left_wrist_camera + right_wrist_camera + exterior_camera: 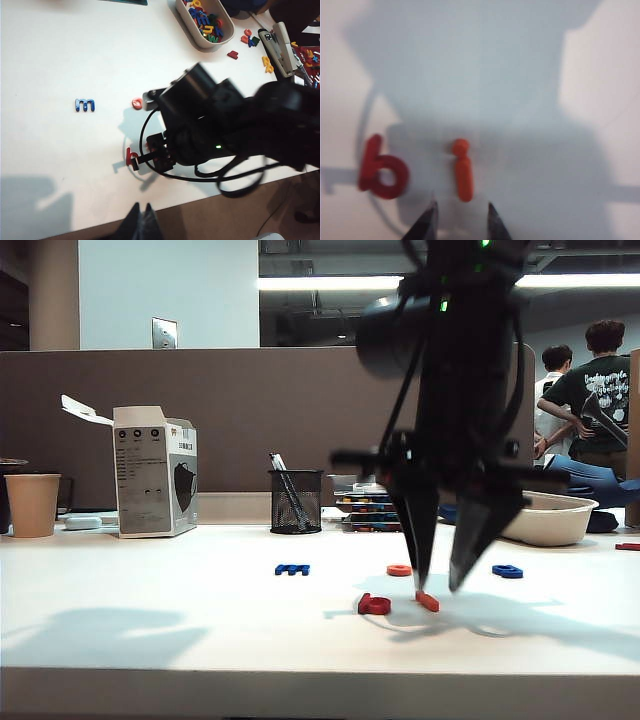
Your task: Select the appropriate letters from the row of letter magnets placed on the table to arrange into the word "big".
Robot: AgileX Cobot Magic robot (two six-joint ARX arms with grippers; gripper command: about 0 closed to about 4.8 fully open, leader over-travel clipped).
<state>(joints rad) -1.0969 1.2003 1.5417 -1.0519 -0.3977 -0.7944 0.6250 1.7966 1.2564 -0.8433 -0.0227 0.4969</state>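
You've got two of three down: red "b" (382, 169) and orange-red "i" (463, 171) sit side by side near the desk (150, 630) front edge. Dark blue "g" (507, 571) is left, further back w/ the row. Right tool (460, 216) spread, empty, tips just off the "i". Left tool (140, 220) parked apart at the desk's front edge, looks pressed together, empty.

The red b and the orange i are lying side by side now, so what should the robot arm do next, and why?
Probably lift the right gripper away and go for the dark blue letter. Its jaws stand open with the i lying free on the table beside the b, so "bi" looks placed. The left gripper hangs off to the side.
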